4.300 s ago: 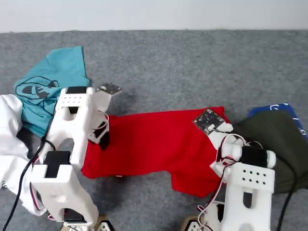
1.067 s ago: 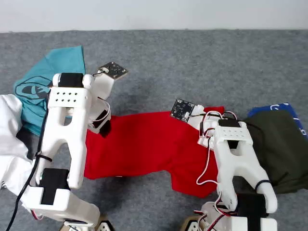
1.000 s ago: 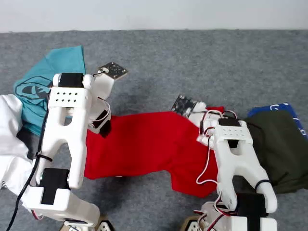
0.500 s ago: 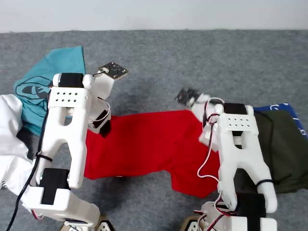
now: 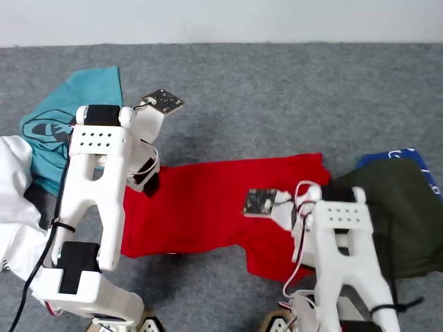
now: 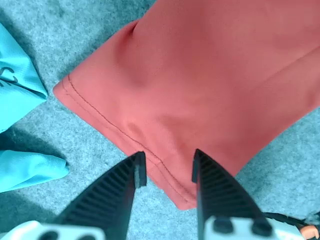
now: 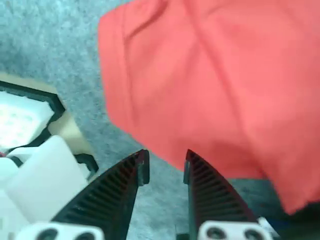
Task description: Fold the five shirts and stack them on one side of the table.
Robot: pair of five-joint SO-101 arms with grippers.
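A red shirt (image 5: 208, 200) lies spread flat across the middle of the grey table. My left gripper (image 6: 166, 169) hovers open over its left hem corner, close to the teal shirt (image 6: 17, 95); the red shirt (image 6: 210, 75) lies under its fingers. My right gripper (image 7: 165, 167) stands open above the near right edge of the red shirt (image 7: 215, 85), with nothing between its fingers. Further shirts: teal (image 5: 73, 114) at the far left, white (image 5: 14, 200) at the left edge, dark olive (image 5: 394, 207) at the right with a blue one (image 5: 408, 155) under it.
The left arm (image 5: 93, 187) stands over the boundary between the teal and red shirts. The right arm (image 5: 339, 242) covers the red shirt's near right part. An arm's base (image 7: 30, 150) shows by the near edge. Grey table (image 5: 277, 97) stretches behind the shirts.
The right arm has swung from the red shirt's far right corner back toward the near edge, its wrist now over the shirt's lower right. The left arm has stayed still for the last second.
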